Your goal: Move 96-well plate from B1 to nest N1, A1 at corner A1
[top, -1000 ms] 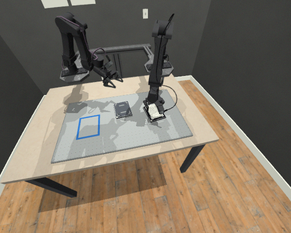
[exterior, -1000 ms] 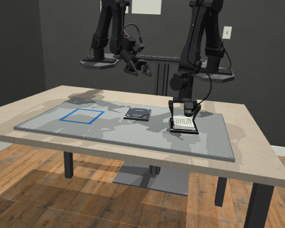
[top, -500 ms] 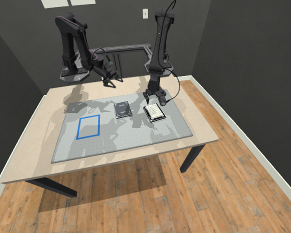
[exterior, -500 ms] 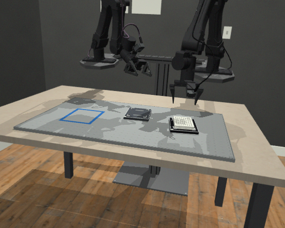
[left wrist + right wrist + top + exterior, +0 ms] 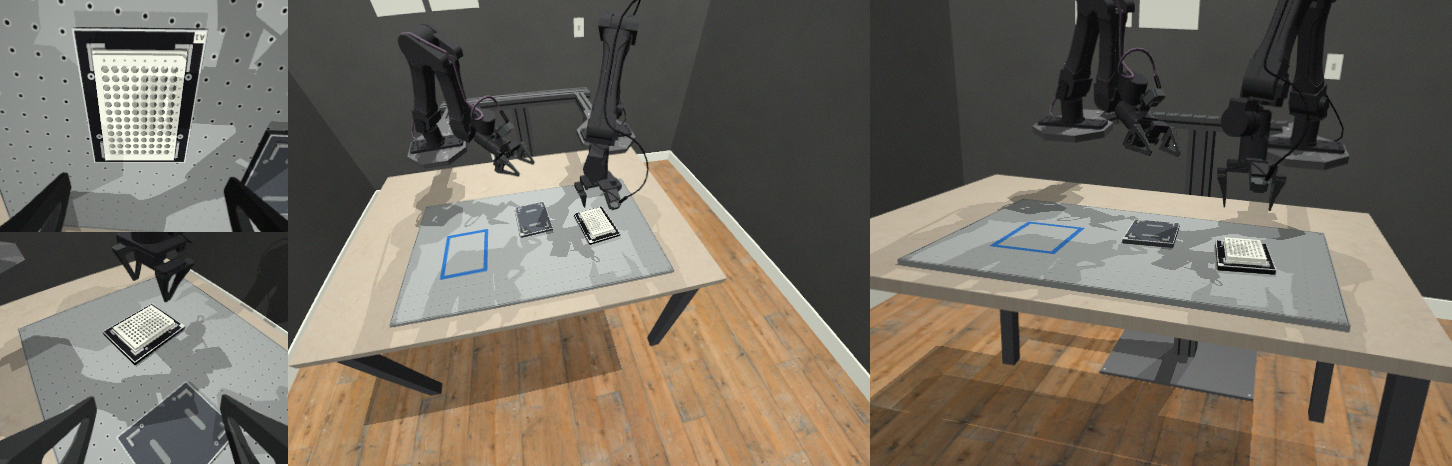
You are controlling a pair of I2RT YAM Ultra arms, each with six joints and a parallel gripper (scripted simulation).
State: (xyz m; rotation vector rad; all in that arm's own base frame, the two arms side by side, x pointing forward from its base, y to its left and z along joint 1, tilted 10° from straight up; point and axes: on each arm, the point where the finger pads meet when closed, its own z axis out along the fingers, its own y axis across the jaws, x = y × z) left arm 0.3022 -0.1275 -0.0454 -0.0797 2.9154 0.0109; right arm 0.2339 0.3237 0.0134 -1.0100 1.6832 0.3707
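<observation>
Clearly, two pairs of jaws in all, both spread wide and holding nothing: left jaws pointing down, just above and to the near side of the plate, apart from it; right jaws raised and slanted over the near side of the table, taking left, right, near and far from the arms' side.

Below the left jaws, one white 96-well plate, wells up in eight by twelve, on the nest N1 at left. Between the nest's four corner locators, with the cut corner towards the one A1 label. Apparently level, though hard to tell whether fully seated.

Farther right, one dark, bare second nest, making two nests. Farthest right and a little farther from the arms, one blue outline, with no plate inside. Under all of these, one grey perforated board, flat on the table.
</observation>
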